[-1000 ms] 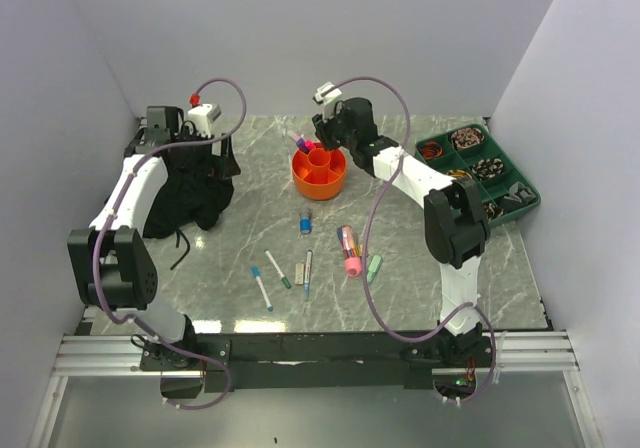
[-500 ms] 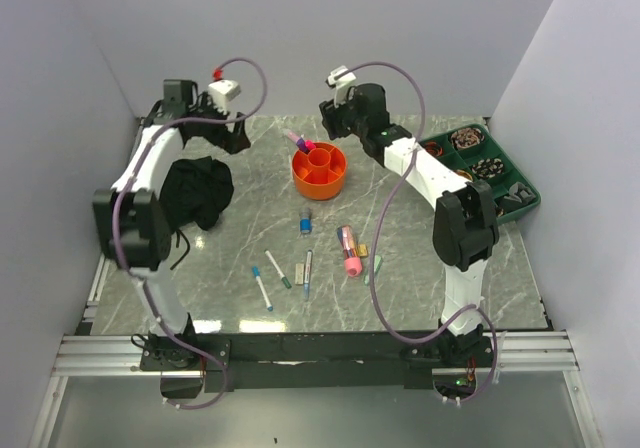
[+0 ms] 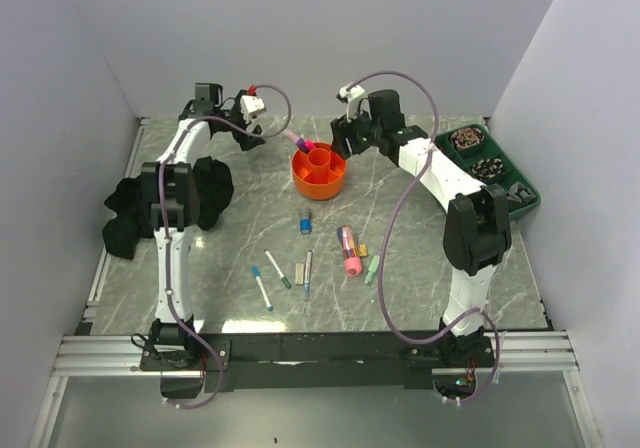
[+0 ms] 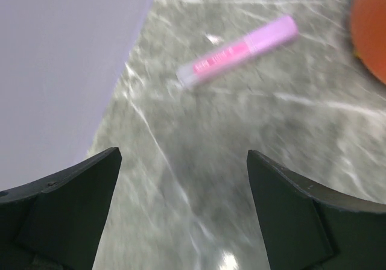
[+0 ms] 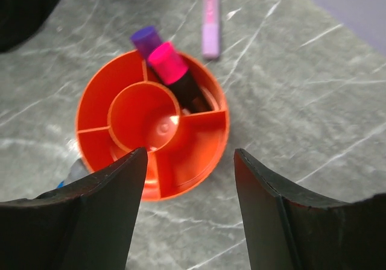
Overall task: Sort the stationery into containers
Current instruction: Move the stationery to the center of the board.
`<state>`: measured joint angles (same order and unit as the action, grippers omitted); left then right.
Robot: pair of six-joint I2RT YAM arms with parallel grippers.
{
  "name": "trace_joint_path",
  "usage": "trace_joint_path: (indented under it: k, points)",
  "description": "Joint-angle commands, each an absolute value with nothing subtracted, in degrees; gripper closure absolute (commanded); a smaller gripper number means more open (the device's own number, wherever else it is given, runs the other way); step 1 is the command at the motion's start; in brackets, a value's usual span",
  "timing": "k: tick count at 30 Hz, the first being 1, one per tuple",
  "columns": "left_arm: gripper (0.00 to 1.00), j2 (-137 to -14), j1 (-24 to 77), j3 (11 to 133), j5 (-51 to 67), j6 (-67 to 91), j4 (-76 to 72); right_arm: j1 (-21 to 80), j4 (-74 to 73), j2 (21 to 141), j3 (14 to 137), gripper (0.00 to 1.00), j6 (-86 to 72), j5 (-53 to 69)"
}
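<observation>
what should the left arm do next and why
Probably ease the left end effector forward and down to straddle the pink pen: its jaws are open and empty, and the pen lies loose on the table ahead, just outside the orange holder.

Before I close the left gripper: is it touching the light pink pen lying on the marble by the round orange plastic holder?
Apart. Left wrist view: bare marble shows between the open left gripper and the light pink pen lying ahead of it.
</observation>
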<state>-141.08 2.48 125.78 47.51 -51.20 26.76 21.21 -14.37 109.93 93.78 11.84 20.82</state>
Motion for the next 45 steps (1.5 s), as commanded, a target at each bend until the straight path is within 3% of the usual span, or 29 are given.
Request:
trace_joint_path:
  k: [1,3,4,5,10,13,16,17,24,30,39,45]
  points:
    - [0.11,-145.36,3.87,133.32,54.92,-43.28,14.09,20.74,-18.27,107.31,95.53,0.34,11.87,25.66]
    - [0.29,-147.12,3.78,132.28,57.64,-30.24,5.59,20.65,-19.51,108.36,96.85,0.35,10.99,26.36]
    - [0.33,-147.56,3.61,130.97,60.01,-23.88,-6.3,20.48,-19.69,108.63,97.12,0.36,10.64,26.45]
    - [0.36,-148.7,3.86,130.52,59.07,-18.6,-9.03,20.48,-19.69,109.24,97.38,0.36,10.29,26.54]
    - [0.4,-151.43,7.02,131.57,48.89,-6.43,-11.95,20.3,-19.6,111.09,98.61,0.37,9.14,26.54]
    - [0.53,-153.63,8.26,134.72,46.07,-2.12,-9.77,20.39,-19.51,111.45,99.14,0.37,8.79,25.93]
    - [0.84,-156.53,8.7,140.43,42.54,3.24,-3.88,20.22,-19.16,111.18,98.7,0.37,8.44,25.58]
    - [0.99,-157.06,8.7,141.67,40.89,5.08,-1.61,20.13,-19.16,110.92,98.35,0.37,8.18,25.58]
    - [0.99,-157.15,11.94,142.82,27.63,2.91,7.63,19.16,-18.98,110.39,97.38,0.37,7.56,25.49]
    - [0.99,-157.06,16.86,144.4,19.44,-8.16,17.22,18.37,-19.16,112.15,99.66,0.37,6.51,26.19]
    - [0.99,-157.94,18.63,145.64,15.56,-12.91,23.11,16.79,-19.6,114.08,102.48,0.37,4.92,27.51]
    - [0.99,-153.55,17.32,138.35,12.22,-13.62,22.06,16.35,-19.51,114.87,102.74,0.37,4.66,27.95]
